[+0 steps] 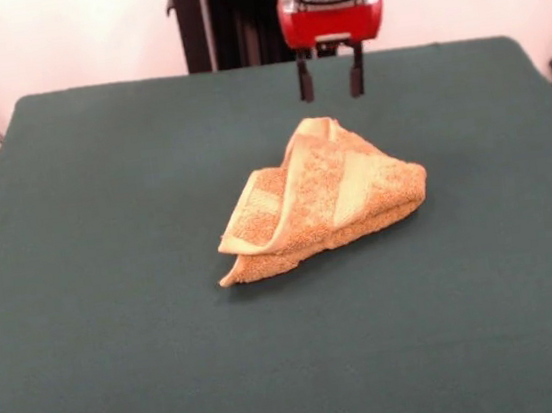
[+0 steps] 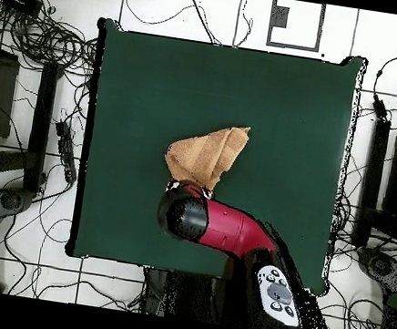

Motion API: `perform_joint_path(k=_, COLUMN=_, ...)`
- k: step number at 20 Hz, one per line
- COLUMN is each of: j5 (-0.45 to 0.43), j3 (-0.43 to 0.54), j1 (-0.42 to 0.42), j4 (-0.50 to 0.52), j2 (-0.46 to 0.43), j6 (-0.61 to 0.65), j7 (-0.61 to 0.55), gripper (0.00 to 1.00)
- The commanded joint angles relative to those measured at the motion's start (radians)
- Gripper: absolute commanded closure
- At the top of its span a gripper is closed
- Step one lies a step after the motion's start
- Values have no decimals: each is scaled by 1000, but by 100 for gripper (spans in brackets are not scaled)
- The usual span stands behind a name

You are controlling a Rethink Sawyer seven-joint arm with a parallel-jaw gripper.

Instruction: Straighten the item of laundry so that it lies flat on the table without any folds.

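Observation:
The orange-tan terry towel [image 1: 320,199] lies crumpled and folded over itself near the middle of the dark green table [image 1: 121,336]. A smoother woven band runs across its top layer and one corner points to the front left. My gripper [image 1: 332,77] hangs just beyond the towel's far edge, above it, open and empty, its two dark fingers [image 1: 307,80] pointing down. In the overhead view the towel [image 2: 207,154] shows as a folded wedge, and the red arm head [image 2: 185,214] covers its far edge and hides the gripper.
The table's edges [image 2: 88,137] are far from the towel on all sides. Cables and equipment [image 2: 46,39] lie on the floor around the table. The robot pedestal [image 1: 232,15] stands behind the far edge.

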State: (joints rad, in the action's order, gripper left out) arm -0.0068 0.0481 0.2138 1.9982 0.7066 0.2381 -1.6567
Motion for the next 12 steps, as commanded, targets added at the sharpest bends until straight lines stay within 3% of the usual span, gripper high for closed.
perform_joint_path(k=1, j5=-114, j3=-21, j1=-21, j4=-71, j2=-15, j6=208, j7=31, gripper=0)
perform_joint_path(k=7, j5=-112, j3=23, j1=7, j4=-245, j2=-80, j6=334, j7=19, gripper=0)
perform_joint_path(k=12, j5=-123, j3=69, j1=34, j4=-322, j2=-162, j6=332, j7=7, gripper=0)
